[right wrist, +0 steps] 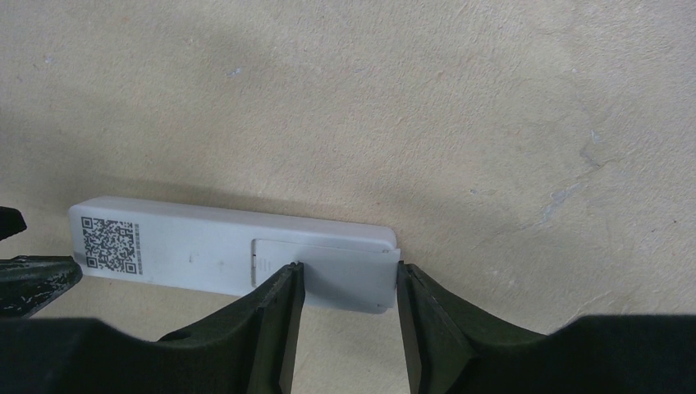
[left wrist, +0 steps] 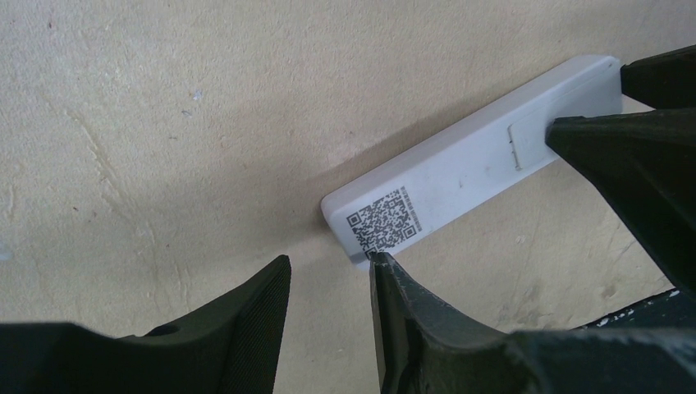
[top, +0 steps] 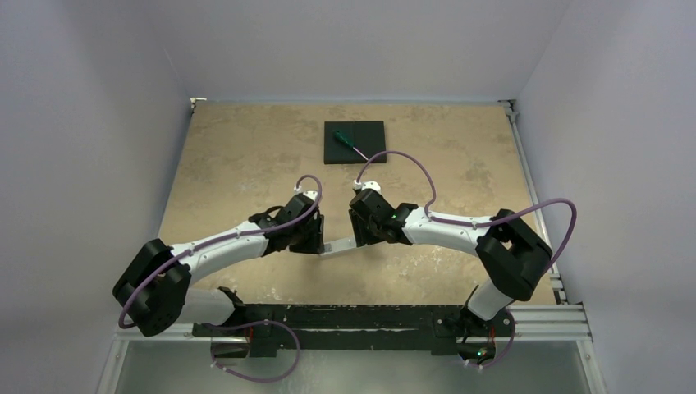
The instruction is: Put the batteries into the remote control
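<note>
Between the two arms, around the middle of the table [top: 246,156], sits the task's piece: the remote control [top: 338,247]. Lies flat and back-side up, long axis running left to right, left end a little nearer than the right. Carries a QR code [left wrist: 383,220] on the upturned back at the left end and a rectangular battery cover [right wrist: 328,264] at the right end, with a thin pale lip showing at the remote's right end. At the left end, the left tool [left wrist: 328,263]: jaws open, only bare table between them, one fingertip [left wrist: 379,267] touching the remote's corner by the QR code, the other clear of it. At the right end, the right tool [right wrist: 349,271]: fingers apart and spanning the outer part of the cover lengthwise, one tip partway along the cover, the other against the very end of the remote. Cannot tell whether clamped on that end or merely resting against it. Well apart from all this, toward the far edge at centre, a black square pad [top: 369,131], with a green-handled screwdriver [top: 339,137] lying across it, shaft pointing right and nearer.
</note>
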Controlling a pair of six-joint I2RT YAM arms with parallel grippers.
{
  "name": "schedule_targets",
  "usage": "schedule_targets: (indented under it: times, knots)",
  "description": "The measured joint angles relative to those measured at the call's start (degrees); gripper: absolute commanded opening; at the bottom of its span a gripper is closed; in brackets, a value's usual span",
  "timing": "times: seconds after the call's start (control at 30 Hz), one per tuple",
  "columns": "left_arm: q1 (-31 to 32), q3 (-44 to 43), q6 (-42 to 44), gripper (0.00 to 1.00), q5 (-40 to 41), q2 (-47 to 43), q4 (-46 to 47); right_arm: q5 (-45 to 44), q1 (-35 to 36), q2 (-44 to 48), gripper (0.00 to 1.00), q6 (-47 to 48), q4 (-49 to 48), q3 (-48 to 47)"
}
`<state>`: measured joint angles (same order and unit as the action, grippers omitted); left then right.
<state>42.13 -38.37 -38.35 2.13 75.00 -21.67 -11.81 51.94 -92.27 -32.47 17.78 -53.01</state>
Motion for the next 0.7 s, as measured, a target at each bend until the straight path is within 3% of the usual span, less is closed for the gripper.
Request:
schedule_targets:
  times: [0.7]
  knots:
    - [-0.07,2.60,-2.29,0.40,-4.92,3.08,7.93,-1.03,1.33,-0.55,0.49,0.17,-0.59,-0.13]
